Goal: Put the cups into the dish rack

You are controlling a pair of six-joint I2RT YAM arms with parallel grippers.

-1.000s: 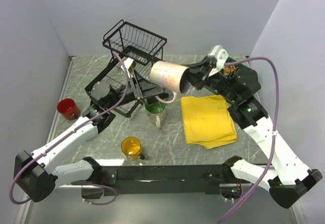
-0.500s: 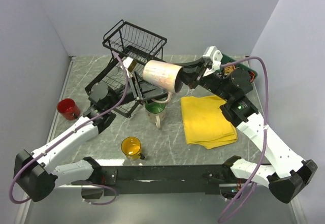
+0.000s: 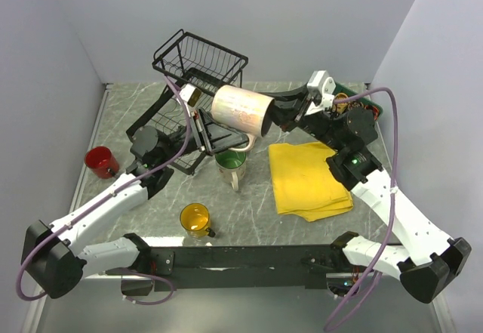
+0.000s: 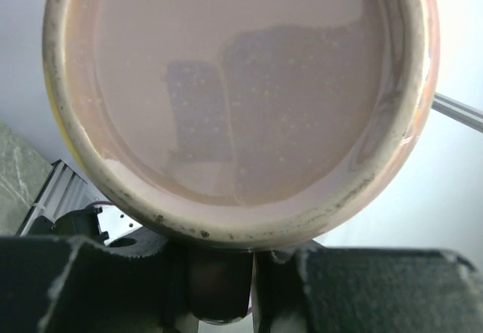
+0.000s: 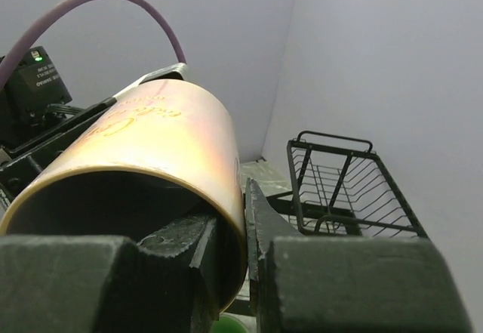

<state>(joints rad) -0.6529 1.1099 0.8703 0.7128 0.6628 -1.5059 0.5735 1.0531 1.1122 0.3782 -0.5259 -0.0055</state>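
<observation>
**Cream mug pinched by its rim, in the air beside the rack**

The right gripper (image 5: pixel 243 220) is clamped on the wall of the cream mug (image 3: pixel 240 111) at its rim, one finger inside and one outside. The mug lies sideways in the air, just in front of the dish rack (image 3: pixel 201 60), handle hanging down. The left gripper (image 4: pixel 219 276) sits close at the mug's base; I cannot tell whether its fingers grip anything. The green mug (image 3: pixel 231 162) stands below, the yellow mug (image 3: pixel 195 218) and red mug (image 3: pixel 99 159) farther out.

As I judge it, a thin rim pinch on glazed ceramic could pivot or slip, dropping the mug onto the green one. The arms are so close that they could knock each other or the rack wires.
</observation>
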